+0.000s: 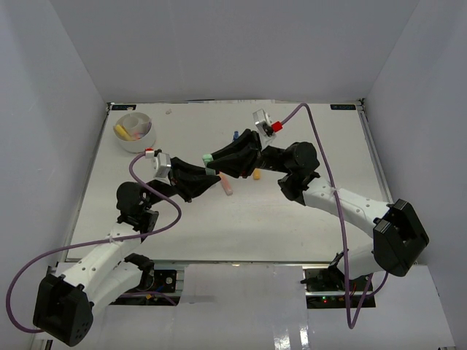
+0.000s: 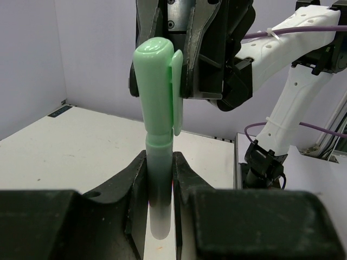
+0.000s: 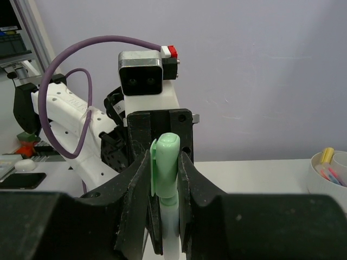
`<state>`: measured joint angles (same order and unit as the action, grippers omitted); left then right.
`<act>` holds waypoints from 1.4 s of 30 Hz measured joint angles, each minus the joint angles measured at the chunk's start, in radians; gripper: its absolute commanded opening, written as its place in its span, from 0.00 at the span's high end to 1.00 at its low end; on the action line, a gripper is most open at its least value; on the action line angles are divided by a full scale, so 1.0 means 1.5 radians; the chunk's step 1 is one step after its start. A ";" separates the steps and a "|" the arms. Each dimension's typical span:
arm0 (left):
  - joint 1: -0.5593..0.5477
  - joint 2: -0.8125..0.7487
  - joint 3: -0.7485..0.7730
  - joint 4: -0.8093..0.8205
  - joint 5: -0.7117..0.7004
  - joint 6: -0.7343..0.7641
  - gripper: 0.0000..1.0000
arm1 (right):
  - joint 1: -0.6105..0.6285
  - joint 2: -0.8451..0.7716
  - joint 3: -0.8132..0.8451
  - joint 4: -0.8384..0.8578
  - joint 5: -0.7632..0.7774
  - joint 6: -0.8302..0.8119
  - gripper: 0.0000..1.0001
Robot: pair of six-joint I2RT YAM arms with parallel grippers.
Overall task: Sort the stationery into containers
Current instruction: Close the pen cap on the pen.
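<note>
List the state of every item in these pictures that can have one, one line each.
Mint-green plastic marker: capped, gripped at both ends.
Left end effector: shut on the marker's barrel.
Right end effector: shut on the marker's cap.
White round plastic tub: upright, partly filled.
Pink marker: lying loose on the table.

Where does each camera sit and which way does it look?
Top external: above and behind, looking down on the table; left arm, right arm, bases show.
Left wrist: on the left arm, facing the green marker in the left jaws; right arm beyond.
Right wrist: on the right arm, facing the left arm's camera; right jaws in front, white tub at right.
Shared: both wrist views show the marker.
</note>
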<state>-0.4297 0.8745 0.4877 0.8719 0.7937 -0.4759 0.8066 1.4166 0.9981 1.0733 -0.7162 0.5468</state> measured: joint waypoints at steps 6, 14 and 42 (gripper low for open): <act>-0.003 0.018 -0.006 0.043 0.002 -0.030 0.97 | 0.001 0.001 -0.021 0.036 0.011 0.015 0.78; -0.003 0.033 -0.004 0.065 0.007 -0.039 0.97 | 0.001 0.001 -0.022 0.039 0.011 0.015 0.75; -0.001 0.021 0.014 -0.018 0.008 0.055 0.97 | -0.021 -0.100 -0.066 -0.182 0.014 -0.098 0.02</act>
<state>-0.4309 0.9058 0.5095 0.8448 0.8059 -0.3935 0.7753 1.2659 0.8997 0.8005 -0.6949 0.4000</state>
